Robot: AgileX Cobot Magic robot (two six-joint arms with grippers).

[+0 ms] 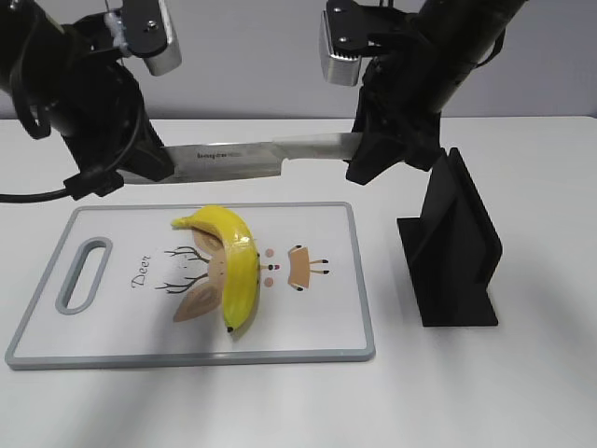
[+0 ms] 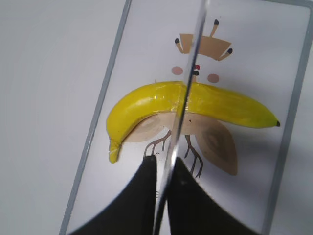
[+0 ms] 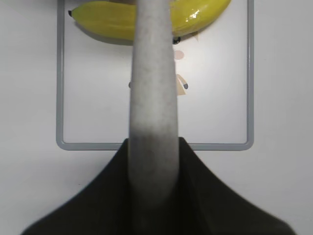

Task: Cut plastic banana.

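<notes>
A knife (image 1: 252,152) is being held level above the far edge of the cutting board (image 1: 112,331), gripped at both ends: the left claw (image 1: 149,168) is clamped on the blade near its tip, and the right claw (image 1: 378,154) is clamped on the pale handle (image 3: 152,98). The plastic banana (image 1: 235,266) is lying on the board, roughly in its middle, over the printed deer drawing, with the board resting on the white tabletop (image 1: 466,392). In the exterior view the banana's long axis is running from the far side of the board toward the near side, curving slightly, while the knife's long axis is running left to right, so the blade is being presented across the fruit rather than along it. The banana is lying below the knife and nearer the camera than it in that view. In the left wrist view the blade edge (image 2: 188,93) is being seen crossing the banana (image 2: 146,105) close to mid-length, but no cut is being lined up yet. The left claw is nearer the fruit than the right claw, with one at each end of the knife. A release by the left claw, with the right claw keeping hold of the knife, is judged to be what the next move is calling for. A black knife stand (image 1: 457,252) is standing just right of the board.
</notes>
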